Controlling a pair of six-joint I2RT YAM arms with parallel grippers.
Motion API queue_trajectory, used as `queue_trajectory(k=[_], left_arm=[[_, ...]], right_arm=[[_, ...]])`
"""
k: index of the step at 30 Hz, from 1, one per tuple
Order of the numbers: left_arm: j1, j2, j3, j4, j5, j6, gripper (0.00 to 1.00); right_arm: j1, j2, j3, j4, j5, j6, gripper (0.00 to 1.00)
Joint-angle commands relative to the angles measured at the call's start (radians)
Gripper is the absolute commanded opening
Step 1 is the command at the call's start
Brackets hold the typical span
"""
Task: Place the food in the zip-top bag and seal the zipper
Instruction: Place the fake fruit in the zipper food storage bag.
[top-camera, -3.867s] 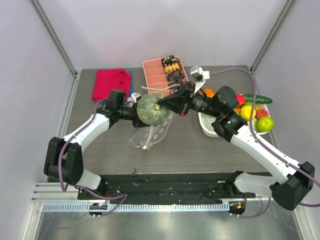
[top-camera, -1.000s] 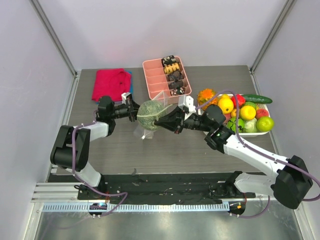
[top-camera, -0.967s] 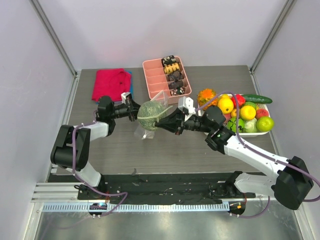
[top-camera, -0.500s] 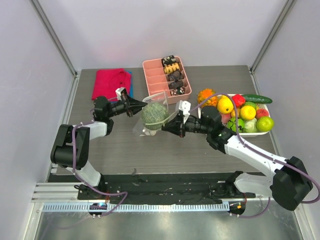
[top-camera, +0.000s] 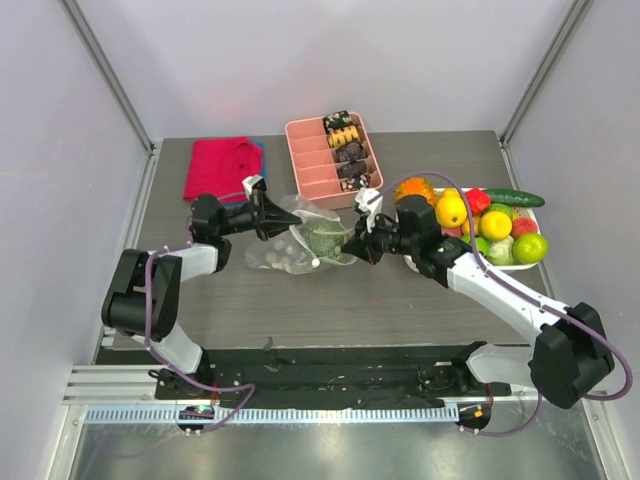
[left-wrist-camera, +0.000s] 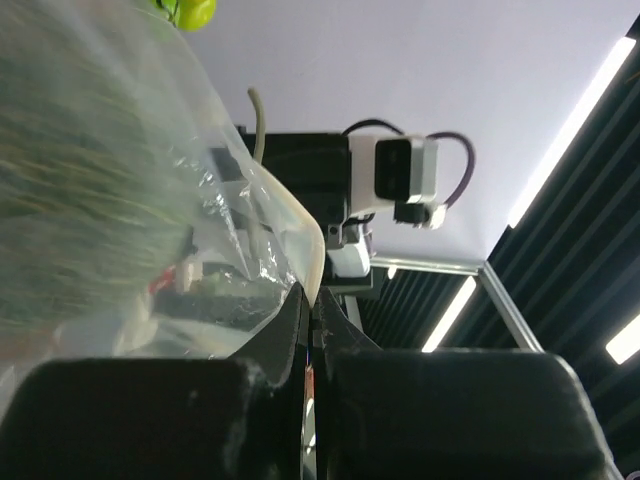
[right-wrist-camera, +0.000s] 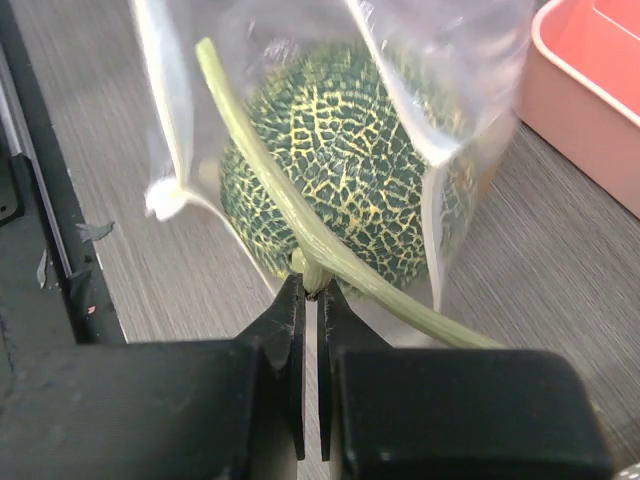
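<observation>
Grey wood-grain surface (top-camera: 420, 300), pale walls on three sides. We see the zip-top bag (top-camera: 272, 262) lying on it, just on the near side of the pink tray (top-camera: 312, 170), w/ its white-dotted end pointing away from the tray. Whether bag and tray touch, we can't tell.

Behind the clear plastic sits the melon (top-camera: 320, 240), round and dark green w/ pale netting, approx. level w/ the tray's near short edge. From the right wrist cam we see its pale stem (right-wrist-camera: 255, 170) running across the front of the fruit. The right fingers (right-wrist-camera: 150, 410) are clenched on that stem where it joins the melon, jaws almost together. Bag film covers the top and right of the fruit in that view. How far in the melon sits, we can't say for sure.

The left fingers (top-camera: 268, 214) come in from the side of the tray's near left corner and are pinched tight on the bag's edge. In the left wrist cam the thick zipper (left-wrist-camera: 300, 240) strip curves down into the closed tips.

Further out, a red cloth (top-camera: 220, 165) lies flat left of the tray, well apart from the bag. Dark and tan snacks (top-camera: 347, 150) sit along the tray's right-hand side. A white basket (top-camera: 500, 268) stands right of the tray w/ yellow, red and green fruits piled in it. A cucumber (top-camera: 515, 197) lies along its far rim and an orange fruit (top-camera: 412, 190) sits at the end nearest the tray. The right arm reaches across that same end of the basket.
</observation>
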Motion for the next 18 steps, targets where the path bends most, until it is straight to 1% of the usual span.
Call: queue_trajectory(k=[1,5,9,10,11,13,14,15,18], left_arm=[[-0.028,-0.041,0.001,0.083,0.095,-0.124,0.0],[-0.03,-0.043,-0.006,0.083,0.087,-0.12,0.0],[-0.03,-0.021,0.007,0.091,0.081,-0.124,0.0],[-0.03,-0.012,0.012,0.1,0.08,-0.132,0.0],[-0.031,-0.007,0.018,0.106,0.081,-0.138,0.0],[-0.03,-0.001,0.032,0.131,0.081,-0.153,0.0],[-0.03,-0.001,0.035,0.14,0.08,-0.169,0.0],[-0.03,-0.004,0.035,0.143,0.08,-0.169,0.0],[-0.028,-0.013,0.023,0.143,0.078,-0.17,0.0]], right_arm=[[-0.002,0.04,0.114,-0.084,0.078,-0.017,0.01],[-0.003,0.066,0.187,-0.126,0.07,-0.009,0.01],[0.003,0.068,0.174,-0.047,-0.071,0.001,0.01],[0.007,0.071,0.174,-0.007,-0.13,0.015,0.02],[0.015,0.08,0.182,0.009,-0.154,0.018,0.05],[0.05,0.087,0.203,0.015,-0.161,0.021,0.18],[0.053,0.091,0.229,0.012,-0.186,0.033,0.26],[0.053,0.094,0.239,0.007,-0.192,0.052,0.44],[0.047,0.072,0.269,-0.071,-0.172,0.11,0.6]])
